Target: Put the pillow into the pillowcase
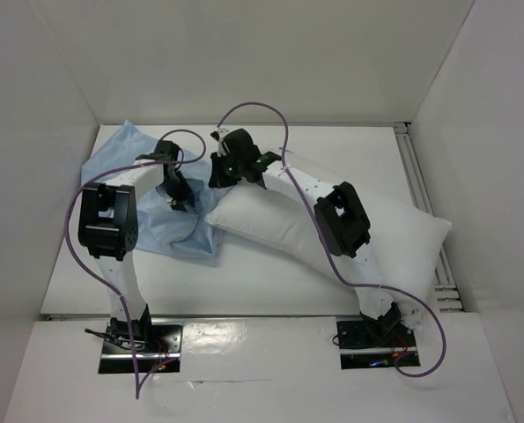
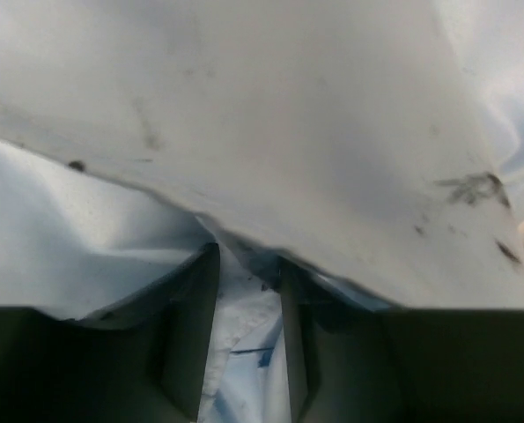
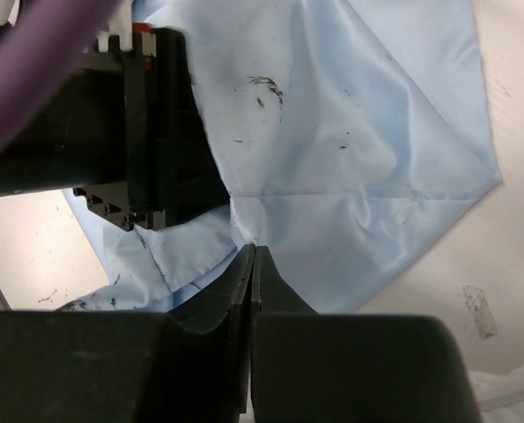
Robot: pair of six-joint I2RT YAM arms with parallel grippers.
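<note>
Top external view placed the pillow touching the pillowcase on the bench. My left hand stood nearly closed over its cloth, my right hand shut. Advised: pinch one layer only.

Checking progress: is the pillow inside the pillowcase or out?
Out. The white pillow lies bare on the table, its left end beside the crumpled blue pillowcase.

No legible text, label, brand, number or sign anywhere.
</note>
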